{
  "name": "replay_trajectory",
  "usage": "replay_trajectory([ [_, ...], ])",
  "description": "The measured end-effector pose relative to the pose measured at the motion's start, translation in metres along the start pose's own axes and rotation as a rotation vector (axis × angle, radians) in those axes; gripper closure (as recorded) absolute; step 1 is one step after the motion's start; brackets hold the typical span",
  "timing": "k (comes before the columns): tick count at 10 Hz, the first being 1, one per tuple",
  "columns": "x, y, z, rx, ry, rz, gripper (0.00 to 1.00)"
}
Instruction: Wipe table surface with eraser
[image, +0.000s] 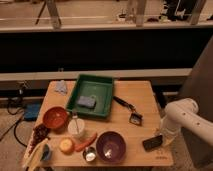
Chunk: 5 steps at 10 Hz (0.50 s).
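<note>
The light tan table surface (137, 92) fills the middle of the camera view. The eraser (152, 143), a small flat black block, lies near the table's front right corner. My white arm (179, 116) comes in from the right and bends down over that corner. My gripper (163, 137) is at the arm's lower end, right beside the eraser's right end; I cannot tell whether it touches the eraser.
A green tray (102, 85) holding a grey-blue block (86, 102) stands at the back middle. A black-handled brush (128, 110) lies right of it. A red-brown bowl (55, 118), white cup (76, 128), purple bowl (110, 146), carrot (86, 142) and small can (90, 155) crowd the front left.
</note>
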Motion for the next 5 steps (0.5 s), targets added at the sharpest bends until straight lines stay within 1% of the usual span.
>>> replay_trajectory([
  [3, -0.007, -0.023, 0.005, 0.005, -0.005, -0.015, 1.00],
  [5, -0.023, -0.040, 0.003, 0.004, -0.009, -0.045, 1.00],
])
